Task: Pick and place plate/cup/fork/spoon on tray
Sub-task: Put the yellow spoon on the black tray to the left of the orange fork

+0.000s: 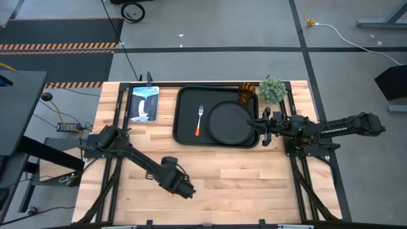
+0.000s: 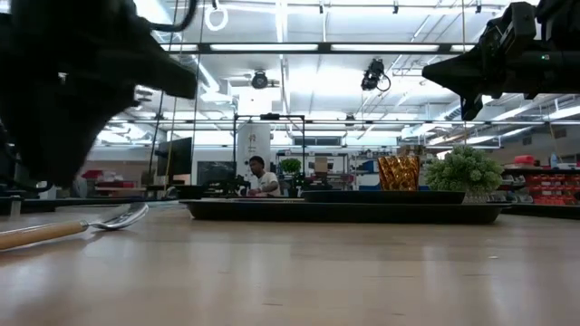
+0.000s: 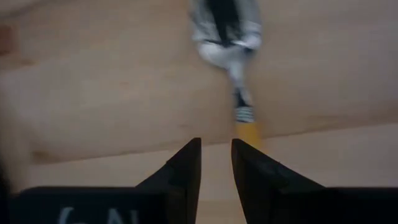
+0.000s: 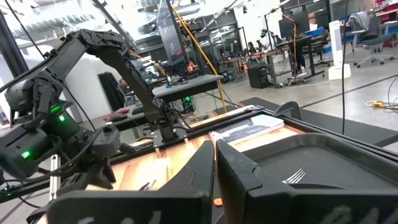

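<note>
The black tray (image 1: 186,108) lies at the table's far middle. The round black plate (image 1: 230,122) lies in its right half and the orange-handled fork (image 1: 200,119) in its left half. The amber cup (image 1: 247,93) stands at the tray's far right corner. The spoon (image 2: 100,220) lies flat on the table near the front edge, and my left gripper (image 3: 216,152) hovers just above its orange handle (image 3: 247,127) with its fingers a little apart. My right gripper (image 1: 259,124) is shut and empty above the plate's right rim.
A small green potted plant (image 1: 272,90) stands just right of the cup, off the tray. A picture card (image 1: 144,103) lies left of the tray. Bare wood runs along the table's front half. A person sits far off in the room behind the table (image 2: 261,177).
</note>
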Motion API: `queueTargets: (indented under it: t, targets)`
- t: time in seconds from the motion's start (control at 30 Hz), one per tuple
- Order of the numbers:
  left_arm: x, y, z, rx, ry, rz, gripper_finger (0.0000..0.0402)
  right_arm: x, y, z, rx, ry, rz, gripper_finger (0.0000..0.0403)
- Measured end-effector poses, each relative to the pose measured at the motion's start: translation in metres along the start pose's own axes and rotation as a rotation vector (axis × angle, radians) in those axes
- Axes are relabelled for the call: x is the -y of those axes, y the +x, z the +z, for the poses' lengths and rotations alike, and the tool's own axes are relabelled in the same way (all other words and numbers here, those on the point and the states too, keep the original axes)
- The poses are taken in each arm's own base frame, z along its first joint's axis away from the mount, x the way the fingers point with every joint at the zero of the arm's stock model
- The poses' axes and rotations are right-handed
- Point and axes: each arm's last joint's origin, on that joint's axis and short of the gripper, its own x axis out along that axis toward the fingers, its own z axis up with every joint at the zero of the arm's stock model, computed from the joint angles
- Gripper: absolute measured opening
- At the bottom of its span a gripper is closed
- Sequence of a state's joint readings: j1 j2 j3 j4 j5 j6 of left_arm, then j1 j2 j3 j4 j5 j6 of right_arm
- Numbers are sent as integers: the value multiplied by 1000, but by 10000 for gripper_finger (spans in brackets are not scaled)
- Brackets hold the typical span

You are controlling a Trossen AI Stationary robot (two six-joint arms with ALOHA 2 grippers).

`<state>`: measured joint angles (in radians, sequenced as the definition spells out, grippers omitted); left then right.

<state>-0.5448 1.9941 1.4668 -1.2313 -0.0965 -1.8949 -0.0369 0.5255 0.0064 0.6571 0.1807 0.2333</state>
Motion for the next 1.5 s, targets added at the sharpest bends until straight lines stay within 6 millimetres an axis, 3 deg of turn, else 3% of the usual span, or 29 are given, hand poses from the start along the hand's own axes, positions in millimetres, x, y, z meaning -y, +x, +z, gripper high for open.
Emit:
queueTargets:
  t: [0.4,0.67,0.87,1.17,1.5]
  targets:
    - [-41,-31,-3,188,30,72,27,0,0,0,4,1,1,22]
    - [-73,-5,0,167,-29,-69,7,0,1,-1,-4,-1,-1,22]
    - [-75,4,4,61,-110,-244,29,0,1,-1,-12,-2,-3,22]
    - [-53,4,12,-25,-161,-380,99,0,1,-1,-11,-2,-3,22]
    - [-37,23,23,-91,-121,-308,192,0,1,-1,-11,-2,-2,23]
